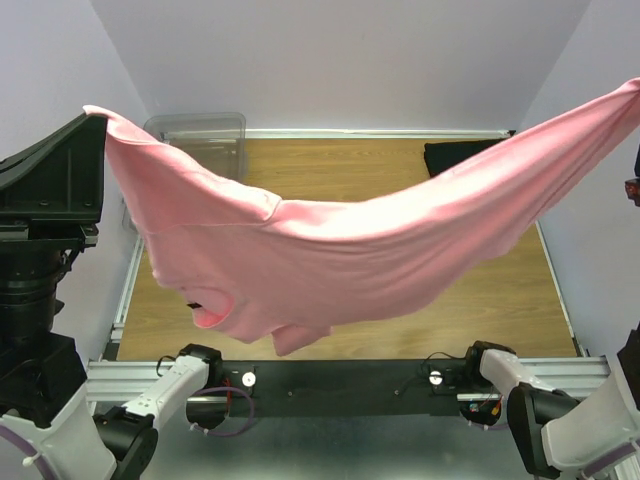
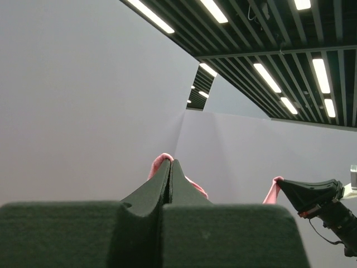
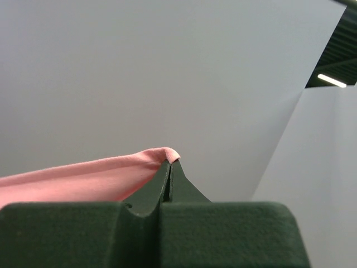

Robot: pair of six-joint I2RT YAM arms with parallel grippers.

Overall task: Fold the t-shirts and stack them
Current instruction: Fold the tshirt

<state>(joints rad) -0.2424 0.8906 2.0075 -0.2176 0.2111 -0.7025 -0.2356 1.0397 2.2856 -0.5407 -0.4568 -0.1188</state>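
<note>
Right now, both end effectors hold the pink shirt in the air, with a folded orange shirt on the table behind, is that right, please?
Not quite: the top view shows the folded shirt on the table is black, not orange; the pink shirt is held.

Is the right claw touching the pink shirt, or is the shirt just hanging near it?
Touching. The right wrist view shows the right claw shut, with the edge of the pink shirt pinched between its tips.
</note>
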